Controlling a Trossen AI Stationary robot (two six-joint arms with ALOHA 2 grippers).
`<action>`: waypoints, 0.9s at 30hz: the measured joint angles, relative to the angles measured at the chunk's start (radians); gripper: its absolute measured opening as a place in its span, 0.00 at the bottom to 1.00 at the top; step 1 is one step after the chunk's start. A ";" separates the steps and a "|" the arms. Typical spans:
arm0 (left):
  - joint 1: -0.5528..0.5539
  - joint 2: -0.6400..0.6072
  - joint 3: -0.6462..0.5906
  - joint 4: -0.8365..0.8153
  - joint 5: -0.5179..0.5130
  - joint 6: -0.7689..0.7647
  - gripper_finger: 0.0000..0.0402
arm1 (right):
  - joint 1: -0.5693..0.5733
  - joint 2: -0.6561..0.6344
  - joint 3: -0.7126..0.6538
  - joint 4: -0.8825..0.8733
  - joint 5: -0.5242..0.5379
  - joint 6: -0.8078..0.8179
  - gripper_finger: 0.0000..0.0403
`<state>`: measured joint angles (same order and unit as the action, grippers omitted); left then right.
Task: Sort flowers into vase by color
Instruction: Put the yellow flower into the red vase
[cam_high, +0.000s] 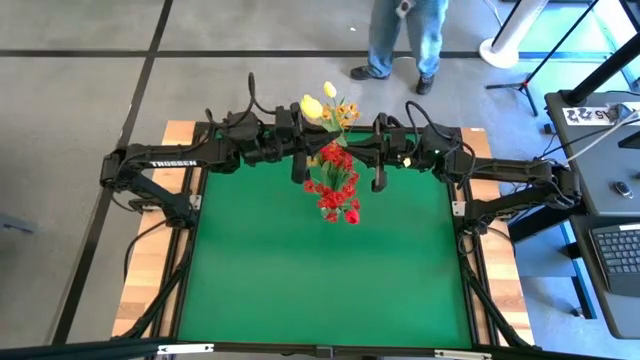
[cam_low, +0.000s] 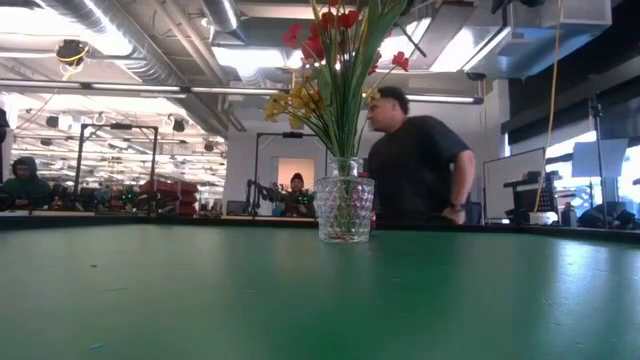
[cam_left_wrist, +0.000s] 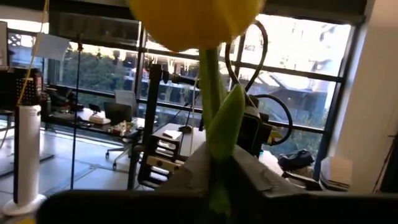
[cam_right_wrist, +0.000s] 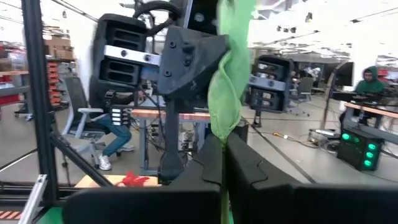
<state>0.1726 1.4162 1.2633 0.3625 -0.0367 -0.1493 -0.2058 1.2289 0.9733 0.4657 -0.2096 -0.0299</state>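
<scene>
A cut-glass vase (cam_low: 345, 210) stands near the table's far edge and holds red flowers (cam_high: 337, 190) and yellow-orange sprays (cam_low: 295, 100) by their stems. Two yellow tulips (cam_high: 312, 105) and an orange spray (cam_high: 347, 110) rise above it. Both arms reach in level over the vase from either side. My left gripper (cam_high: 300, 150) (cam_left_wrist: 217, 165) is shut on a yellow tulip (cam_left_wrist: 193, 22). My right gripper (cam_high: 378, 150) (cam_right_wrist: 222, 148) faces it, shut on a green leafy stem (cam_right_wrist: 227, 87) whose head is out of its wrist view. No gripper shows in the low view. My left gripper pinches the yellow tulip's stem (cam_left_wrist: 216, 146) between its two fingers (cam_left_wrist: 186, 171), just under a leaf and below the head. The fingers come in level, across the stem. The tulip stands upright above them; its lower end is hidden. My right gripper pinches a green stem at its leaf (cam_right_wrist: 224, 127) between its two fingers (cam_right_wrist: 249, 165). The fingers come in level from the table's right and lie across the stem. The leaf rises upright above them. What lies below the fingers is hidden.
A person (cam_high: 405, 40) (cam_low: 415, 165) stands just beyond the far edge, behind the vase. The green table top (cam_high: 320, 280) stretches from the vase toward the near edge. A side desk with a keyboard (cam_high: 615, 250) is off the right edge.
</scene>
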 joint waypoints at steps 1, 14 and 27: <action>0.000 0.000 0.000 -0.003 0.000 0.000 0.06 | 0.000 0.000 0.000 -0.002 0.006 0.000 0.00; 0.001 -0.016 0.000 -0.013 -0.051 0.033 0.01 | 0.003 -0.029 0.032 -0.204 0.166 -0.029 0.30; 0.002 -0.024 0.000 -0.063 -0.097 0.079 0.00 | 0.003 -0.030 0.214 -0.568 0.189 -0.029 0.53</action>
<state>0.1745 1.3922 1.2633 0.3000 -0.1336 -0.0708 -0.2031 1.1991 1.1877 -0.1024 -0.0201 -0.0589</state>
